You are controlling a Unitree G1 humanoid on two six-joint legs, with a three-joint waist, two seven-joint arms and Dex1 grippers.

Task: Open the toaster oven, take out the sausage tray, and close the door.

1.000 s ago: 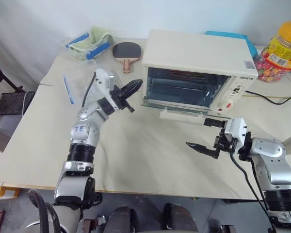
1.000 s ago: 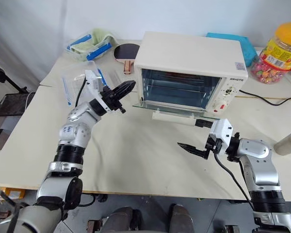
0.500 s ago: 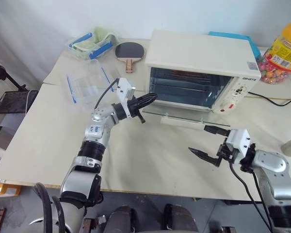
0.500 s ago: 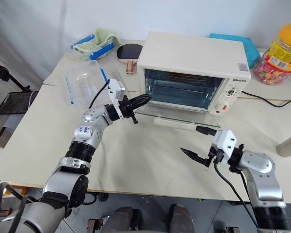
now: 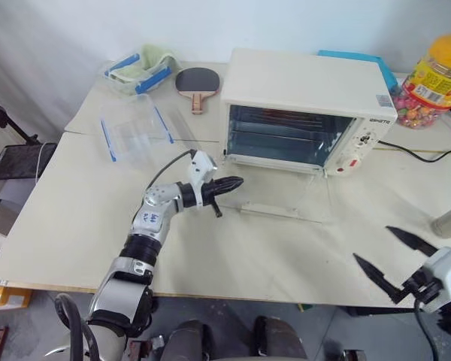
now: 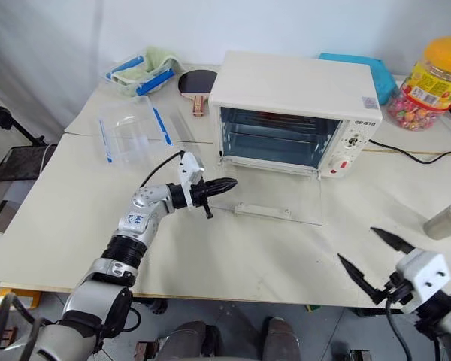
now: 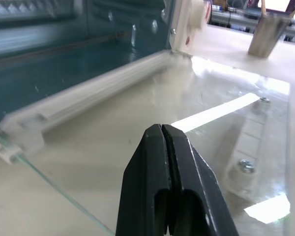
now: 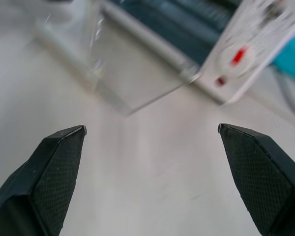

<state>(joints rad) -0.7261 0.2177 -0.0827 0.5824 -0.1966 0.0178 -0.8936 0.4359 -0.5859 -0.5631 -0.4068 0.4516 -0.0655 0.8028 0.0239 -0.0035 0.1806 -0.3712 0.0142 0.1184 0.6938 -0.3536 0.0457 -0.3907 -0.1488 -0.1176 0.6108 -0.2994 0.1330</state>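
Door [image 5: 276, 197] drops from half-open to flat on the table, left gripper [image 5: 233, 181] follows it down with jaws pressed together at its left edge, right gripper [image 5: 393, 250] pulls back, jaws spread, empty; oven [image 5: 308, 109] open, tray not discernible inside, removal and closing remain.

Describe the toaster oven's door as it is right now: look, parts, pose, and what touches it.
The door is a clear glass panel with a cream bar handle along its far edge, fixed by screws. It hangs fully open, folded down flat from the hinge at the toaster oven's bottom front, lying just over the table. The shut left gripper sits at its left edge; whether it touches is unclear.
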